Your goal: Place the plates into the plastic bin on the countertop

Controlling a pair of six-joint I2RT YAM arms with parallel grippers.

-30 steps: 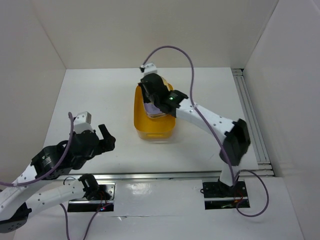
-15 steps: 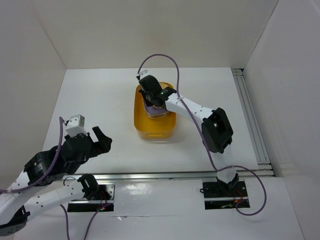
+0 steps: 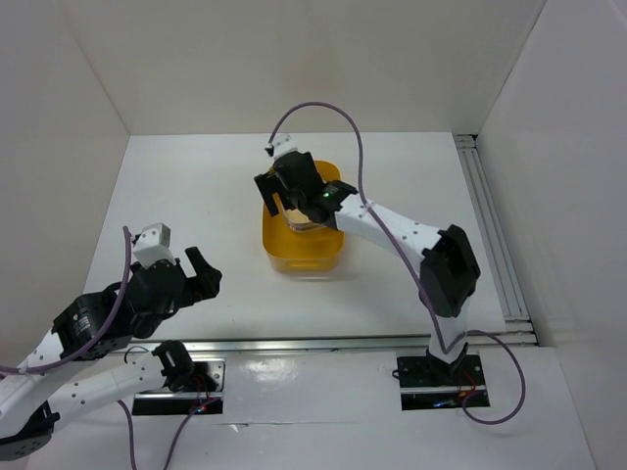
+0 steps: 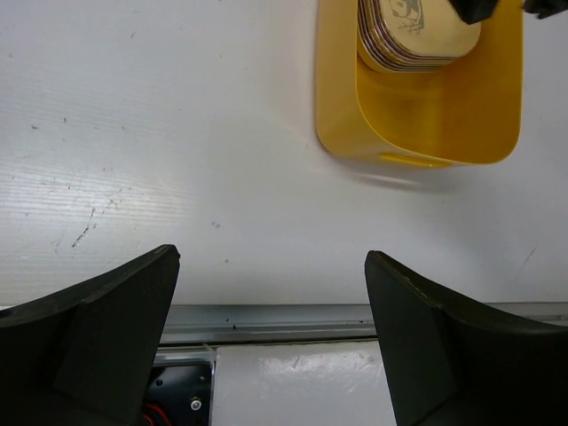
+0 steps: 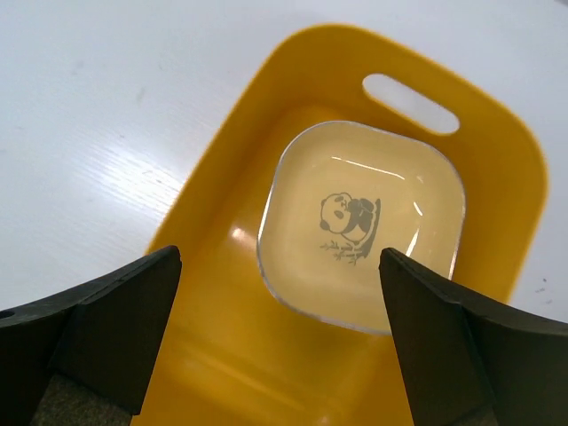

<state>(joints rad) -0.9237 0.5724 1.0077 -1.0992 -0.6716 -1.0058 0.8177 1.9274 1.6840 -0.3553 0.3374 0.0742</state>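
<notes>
At lower left of the top view we see the left gripper [image 3: 204, 272] spread wide over the white countertop [image 3: 196, 186], holding nothing. At centre stands the plastic bin [image 3: 299, 257], the plates [image 5: 359, 177] stacked inside against its slotted end, a cream one with a panda print [image 5: 351, 226] on top. Directly above the bin hangs the right gripper [image 3: 282, 188], its fingers [image 5: 106, 328] wide apart and empty.
</notes>
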